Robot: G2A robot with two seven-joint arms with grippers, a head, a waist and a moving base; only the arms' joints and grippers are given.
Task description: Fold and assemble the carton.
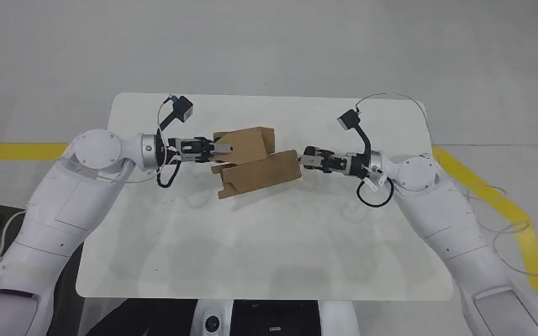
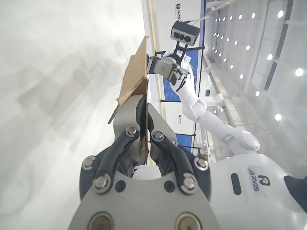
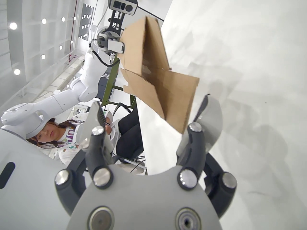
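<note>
A brown, partly folded carton (image 1: 252, 160) is held above the middle of the white table (image 1: 252, 252). My left gripper (image 1: 220, 149) is shut on the carton's left flap; in the left wrist view the cardboard edge (image 2: 138, 72) stands clamped between the fingers (image 2: 124, 113). My right gripper (image 1: 307, 160) is at the carton's right end and stands open. In the right wrist view a corner of the carton (image 3: 172, 89) reaches in between the spread fingers (image 3: 209, 111), close to one of them. I cannot tell whether it touches.
The table's near half and both outer sides are bare white surface. A yellow floor line (image 1: 25, 151) runs past the table on both sides.
</note>
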